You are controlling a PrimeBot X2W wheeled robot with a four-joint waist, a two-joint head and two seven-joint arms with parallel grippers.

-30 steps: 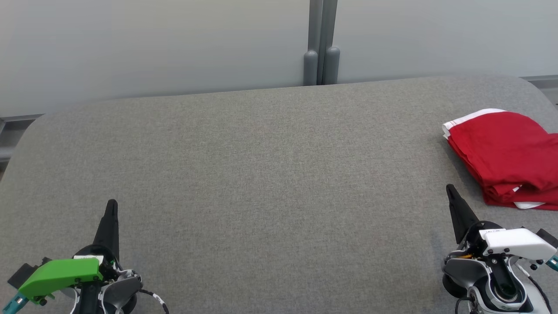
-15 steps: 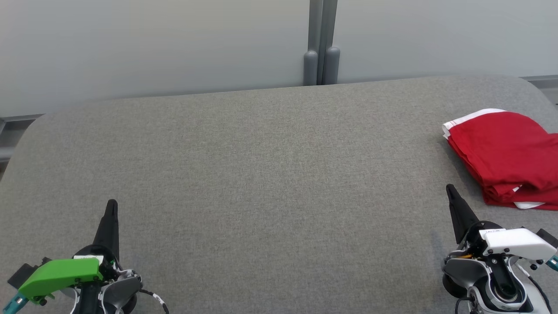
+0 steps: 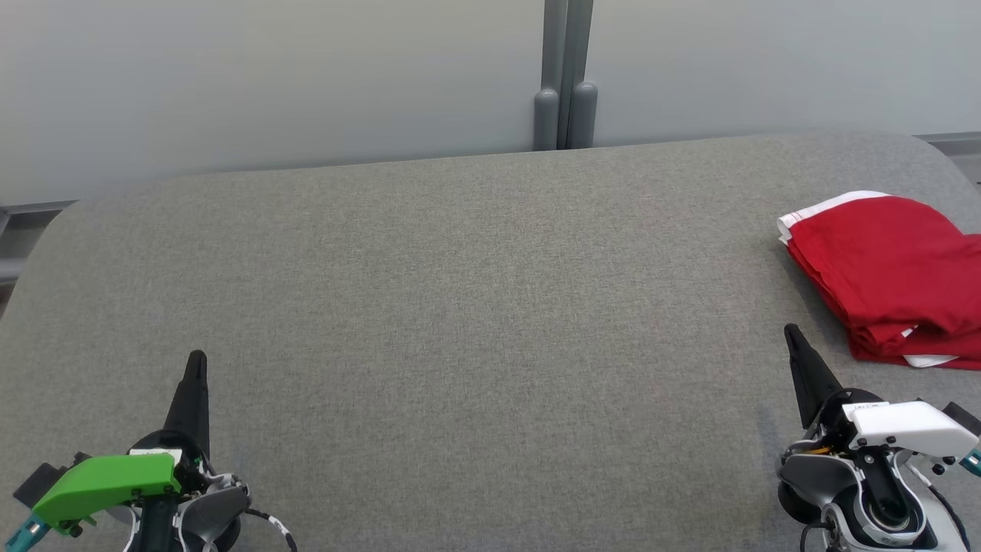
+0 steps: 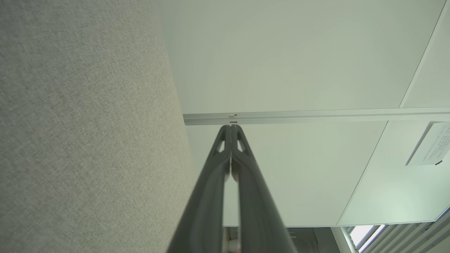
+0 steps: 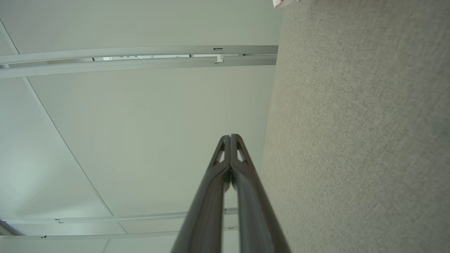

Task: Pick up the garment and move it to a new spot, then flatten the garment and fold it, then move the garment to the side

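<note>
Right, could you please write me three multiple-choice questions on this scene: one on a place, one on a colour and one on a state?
1. Where on the table does the garment lie?
A. far to the right side
B. in the middle
C. at the near left corner

2. What colour is the garment?
A. blue with yellow trim
B. red with white trim
C. plain black

3. How is the right gripper?
A. wide open
B. shut on the garment
C. shut, holding nothing

Answers:
1 A: the head view shows it folded at the right side.
2 B: the cloth is red with white bands.
3 C: its fingertips meet in the right wrist view, with nothing between them.
</note>
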